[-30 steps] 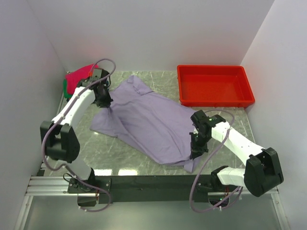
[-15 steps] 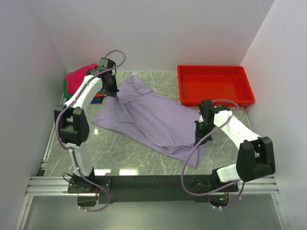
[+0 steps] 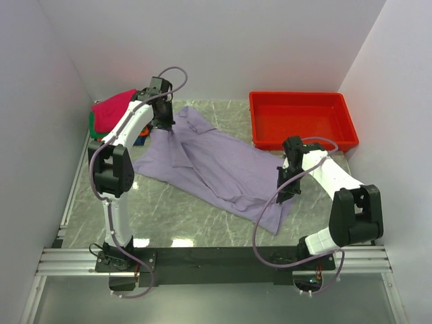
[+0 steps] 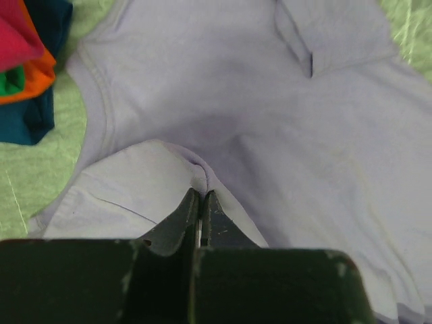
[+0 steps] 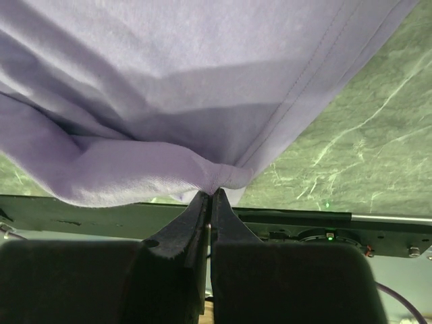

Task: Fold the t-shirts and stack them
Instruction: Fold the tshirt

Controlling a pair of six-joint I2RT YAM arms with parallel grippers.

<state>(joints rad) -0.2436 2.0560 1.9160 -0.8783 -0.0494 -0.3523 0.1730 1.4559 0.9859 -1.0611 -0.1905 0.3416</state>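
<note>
both arms have swung farther back, dragging the lavender t-shirt (image 3: 216, 169) along; our left gripper (image 4: 200, 196) is clenched on a fold near its collar at far left, our right gripper (image 5: 210, 192) pinches the hem at right; we judge this the folding step, next opening both grippers to let go; the folded stack (image 3: 108, 111) waits far left; green marbled table (image 3: 169, 223), red tray (image 3: 300, 121) far right, white walls (image 3: 202, 40).

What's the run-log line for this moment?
left tool: shut on lavender t-shirt, far-left edge | right tool: shut on its near-right hem | folded stack: far-left corner | red tray: far right
</note>
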